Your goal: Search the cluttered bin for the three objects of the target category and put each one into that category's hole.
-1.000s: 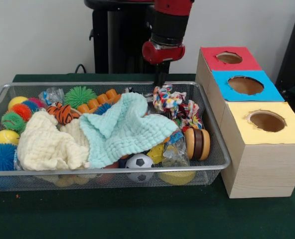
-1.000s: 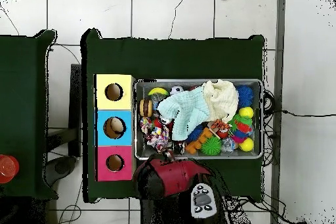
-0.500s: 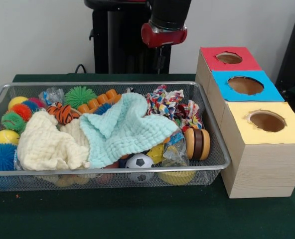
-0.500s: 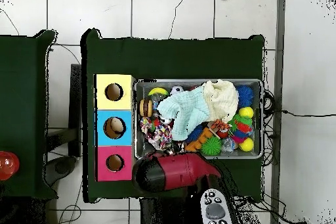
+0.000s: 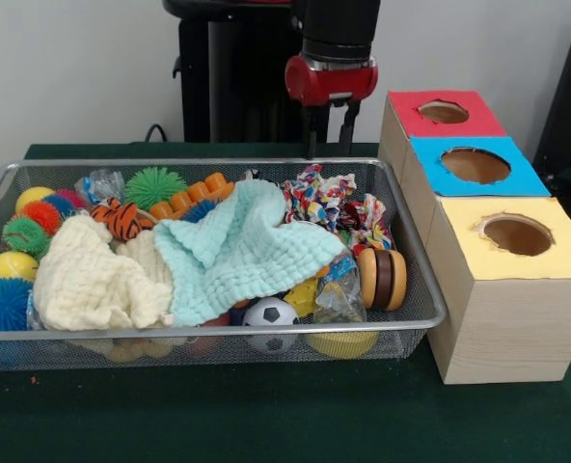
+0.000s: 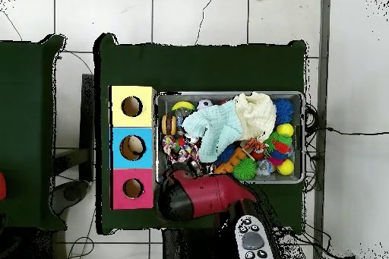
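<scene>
My gripper (image 5: pixel 329 133) hangs open and empty above the far rim of the wire bin (image 5: pixel 218 164), just behind a colourful knotted rope toy (image 5: pixel 314 193). A second bright rope toy (image 5: pixel 367 222) lies to its right. In the overhead view the red arm covers the bin's near rim, with the gripper (image 6: pixel 191 169) beside the rope toys (image 6: pixel 178 153). The wooden box to the right has a red hole (image 5: pixel 444 112), a blue hole (image 5: pixel 475 165) and a yellow hole (image 5: pixel 517 234).
A mint cloth (image 5: pixel 242 246) and a cream cloth (image 5: pixel 93 275) cover the bin's middle. Around them lie a toy hamburger, a soccer ball (image 5: pixel 269 315), a tiger-striped toy (image 5: pixel 122 220), a green spiky ball (image 5: pixel 153 183) and several other balls at the left.
The gripper has risen from the rope toy and shifted slightly right. The rope toy stayed in the bin and settled flatter.
</scene>
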You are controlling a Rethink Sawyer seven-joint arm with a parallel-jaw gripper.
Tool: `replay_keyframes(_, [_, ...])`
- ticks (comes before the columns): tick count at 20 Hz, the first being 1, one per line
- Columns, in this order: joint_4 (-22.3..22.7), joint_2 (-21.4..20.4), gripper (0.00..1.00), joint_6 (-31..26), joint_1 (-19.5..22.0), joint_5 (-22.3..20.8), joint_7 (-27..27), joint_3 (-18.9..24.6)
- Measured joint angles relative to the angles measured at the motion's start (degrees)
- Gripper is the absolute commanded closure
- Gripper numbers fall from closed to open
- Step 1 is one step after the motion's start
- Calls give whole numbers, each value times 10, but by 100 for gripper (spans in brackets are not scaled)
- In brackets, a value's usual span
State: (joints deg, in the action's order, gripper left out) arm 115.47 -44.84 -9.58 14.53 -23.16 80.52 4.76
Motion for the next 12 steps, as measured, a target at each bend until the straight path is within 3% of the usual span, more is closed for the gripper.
replay_keyframes(7, [-1,49,0,143,-14,-35,0,-23])
replay_keyframes(12, [-2,86,0,203,-33,-44,0,-49])
